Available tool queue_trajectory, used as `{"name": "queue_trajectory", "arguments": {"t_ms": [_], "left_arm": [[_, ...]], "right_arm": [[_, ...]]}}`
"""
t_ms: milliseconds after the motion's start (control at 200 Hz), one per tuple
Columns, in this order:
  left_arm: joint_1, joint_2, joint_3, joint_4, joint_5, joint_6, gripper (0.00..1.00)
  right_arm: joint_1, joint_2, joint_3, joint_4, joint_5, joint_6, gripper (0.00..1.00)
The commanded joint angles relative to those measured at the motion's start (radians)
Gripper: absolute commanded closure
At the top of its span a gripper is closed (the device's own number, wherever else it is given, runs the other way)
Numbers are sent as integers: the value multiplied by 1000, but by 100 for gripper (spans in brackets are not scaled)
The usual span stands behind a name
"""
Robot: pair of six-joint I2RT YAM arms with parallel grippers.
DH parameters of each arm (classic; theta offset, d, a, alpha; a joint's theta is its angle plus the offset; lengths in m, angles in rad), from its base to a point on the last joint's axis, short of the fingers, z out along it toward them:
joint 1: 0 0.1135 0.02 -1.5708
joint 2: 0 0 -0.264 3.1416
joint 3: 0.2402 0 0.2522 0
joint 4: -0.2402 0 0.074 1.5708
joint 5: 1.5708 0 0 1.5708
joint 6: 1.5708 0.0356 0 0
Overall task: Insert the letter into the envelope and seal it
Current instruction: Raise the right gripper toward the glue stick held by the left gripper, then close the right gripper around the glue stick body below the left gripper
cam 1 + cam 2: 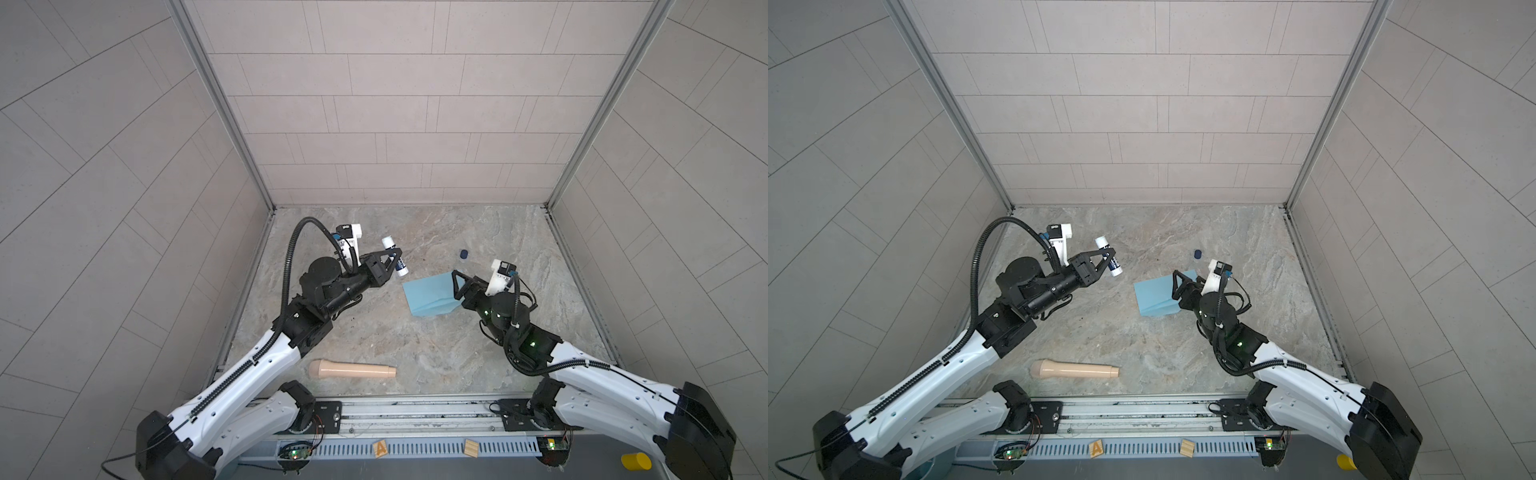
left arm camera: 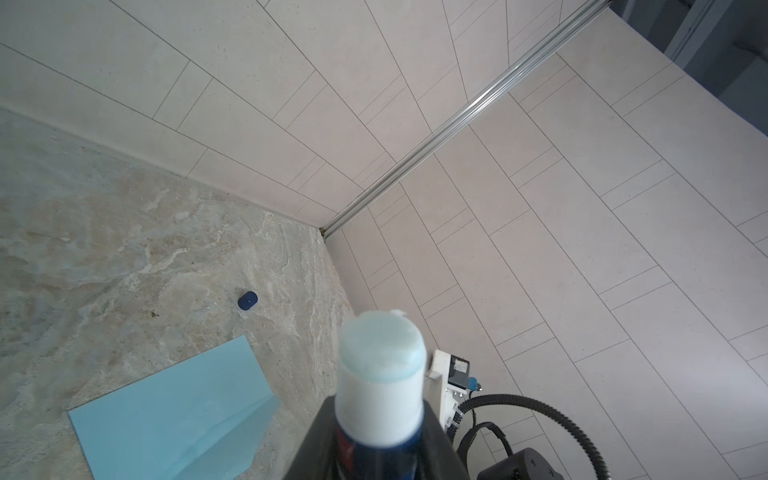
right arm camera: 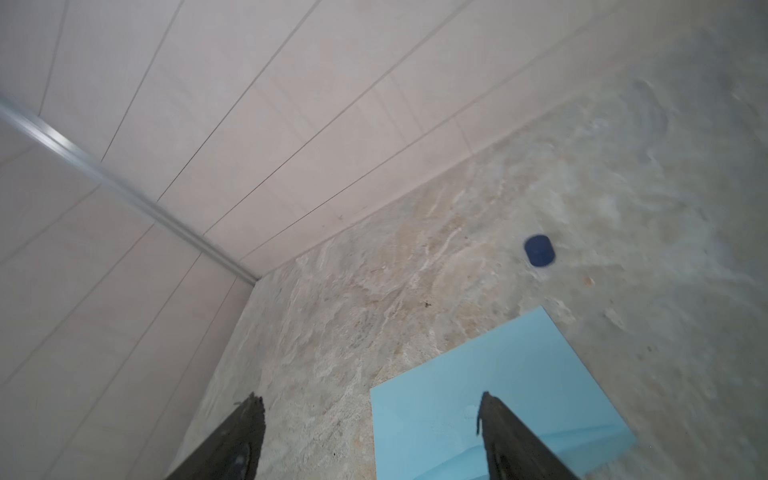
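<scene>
Left jaws tight on glue stick (image 2: 380,395), bare tip wrist-view only; right jaws apart above envelope (image 3: 519,365).

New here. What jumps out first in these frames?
The left hand holds an uncapped white-and-dark-blue glue stick up over the marble table's rear left. The light blue paper envelope lies right of centre, the open right hand over its right edge; a small dark blue cap lies just beyond it.
</scene>
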Motion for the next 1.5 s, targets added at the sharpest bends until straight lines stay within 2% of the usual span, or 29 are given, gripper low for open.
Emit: {"name": "queue_trajectory", "arguments": {"t_ms": [0,170,380,520,700,926,1131,1496], "left_arm": [[-5,2,9,69,16,-107,100],[-5,17,-7,83,-18,-227,100],[-5,58,-51,188,-39,-377,100],[-4,78,-50,207,-35,-411,100],[-6,86,-56,222,-35,-441,100],[-5,98,-61,244,-21,-480,100],[-5,97,-68,251,-17,-487,100],[-5,96,-74,275,-2,-503,100]], "right_arm": [[0,-41,58,-12,-184,-403,16],[13,-89,37,127,-256,-554,16],[97,-58,24,302,-236,-670,17],[161,-13,29,369,-208,-763,17],[200,70,41,464,-176,-822,18],[222,180,64,607,-121,-849,23],[237,261,109,662,-108,-848,28],[241,385,171,765,-59,-810,45]]}}
